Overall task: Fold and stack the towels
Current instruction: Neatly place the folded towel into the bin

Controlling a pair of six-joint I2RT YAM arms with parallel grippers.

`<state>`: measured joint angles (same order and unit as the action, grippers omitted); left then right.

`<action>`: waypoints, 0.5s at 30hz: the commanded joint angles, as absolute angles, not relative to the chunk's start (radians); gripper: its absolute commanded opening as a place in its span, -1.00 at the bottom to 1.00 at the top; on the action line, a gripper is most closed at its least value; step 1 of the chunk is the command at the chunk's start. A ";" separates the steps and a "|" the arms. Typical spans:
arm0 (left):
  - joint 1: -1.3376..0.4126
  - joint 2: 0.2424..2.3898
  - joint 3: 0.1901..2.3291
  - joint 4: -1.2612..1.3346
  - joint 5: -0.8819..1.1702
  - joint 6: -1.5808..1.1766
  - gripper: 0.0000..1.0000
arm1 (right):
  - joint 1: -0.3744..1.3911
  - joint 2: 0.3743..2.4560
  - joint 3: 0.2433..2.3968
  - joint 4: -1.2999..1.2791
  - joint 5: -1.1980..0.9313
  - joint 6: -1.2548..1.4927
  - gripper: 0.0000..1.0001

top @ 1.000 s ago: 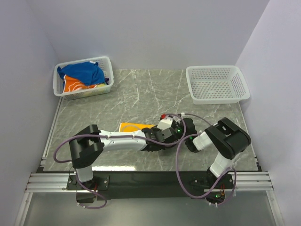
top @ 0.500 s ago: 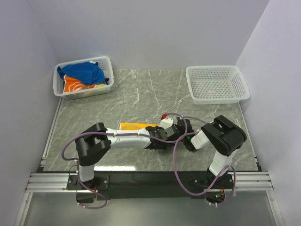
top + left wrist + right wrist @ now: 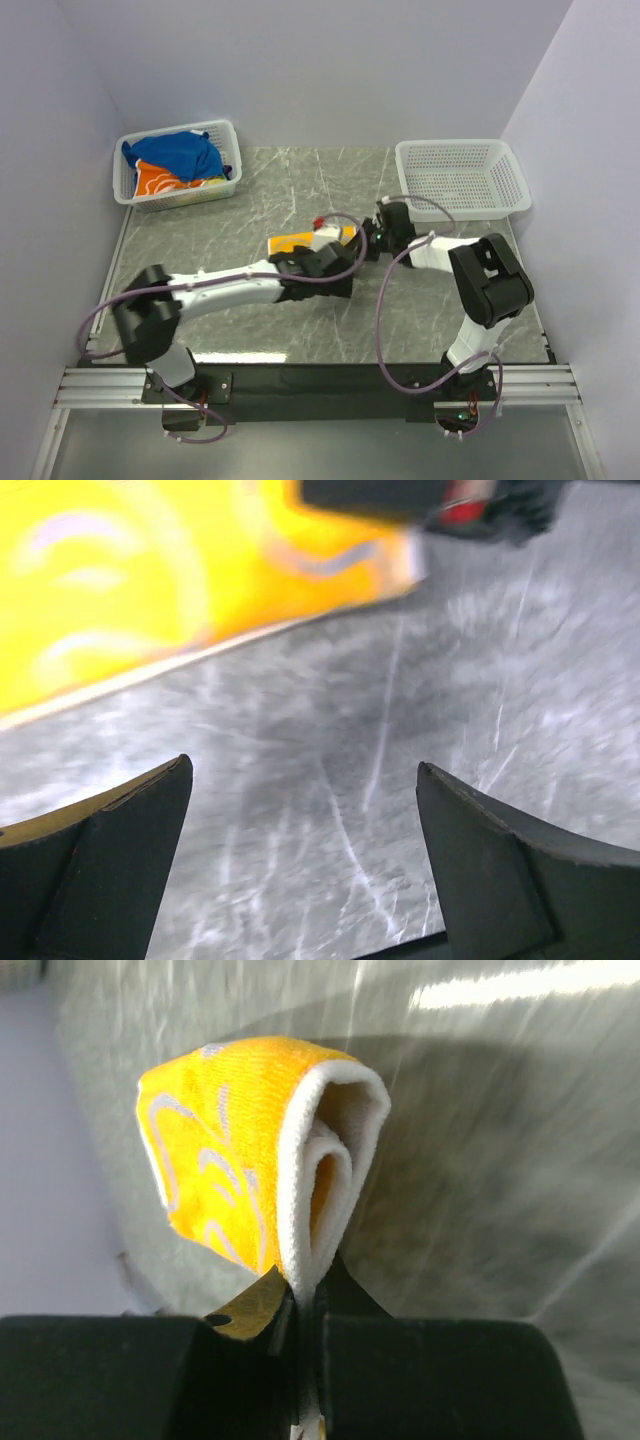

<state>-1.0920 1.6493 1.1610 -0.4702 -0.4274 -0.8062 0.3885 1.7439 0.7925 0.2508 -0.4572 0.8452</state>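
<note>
One folded yellow towel [image 3: 240,1150] sits mid table [image 3: 250,200], its edge pinched by the right pincer [image 3: 305,1305], with the left pincer [image 3: 302,780] spread and empty beside it; such a thin grip on the doubled hem may slip, so the fold drops open.

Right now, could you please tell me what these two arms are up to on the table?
The right pincer is shut on the edge of a folded yellow towel, holding it over the marble table near its middle. The left pincer is open beside it, gripping nothing. A blue towel and an orange towel lie bunched in the far-left basket.
</note>
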 commanded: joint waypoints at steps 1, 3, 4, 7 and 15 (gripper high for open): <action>-1.020 1.499 1.086 -0.433 -0.370 -0.793 0.99 | 0.338 1.762 0.935 -0.021 -0.390 0.620 -1.00; -0.941 1.416 1.028 -0.423 -0.312 -0.772 0.99 | 0.312 1.782 1.050 -0.149 -0.374 0.526 -1.00; -0.907 1.392 1.011 -0.425 -0.296 -0.761 0.99 | 0.304 1.789 1.095 -0.194 -0.365 0.462 -1.00; -0.767 1.309 0.982 -0.449 -0.284 -0.704 0.99 | 0.272 1.818 1.276 -0.357 -0.333 0.346 -1.00; -0.439 1.235 1.026 -0.529 -0.210 -0.568 0.99 | 0.206 1.920 1.779 -0.760 -0.124 0.059 -1.00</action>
<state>-0.4927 1.2648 0.9916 -0.5018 -0.2737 -0.6487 0.2367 1.8782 1.6066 -0.5327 -0.2268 0.2409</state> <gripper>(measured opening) 0.994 0.067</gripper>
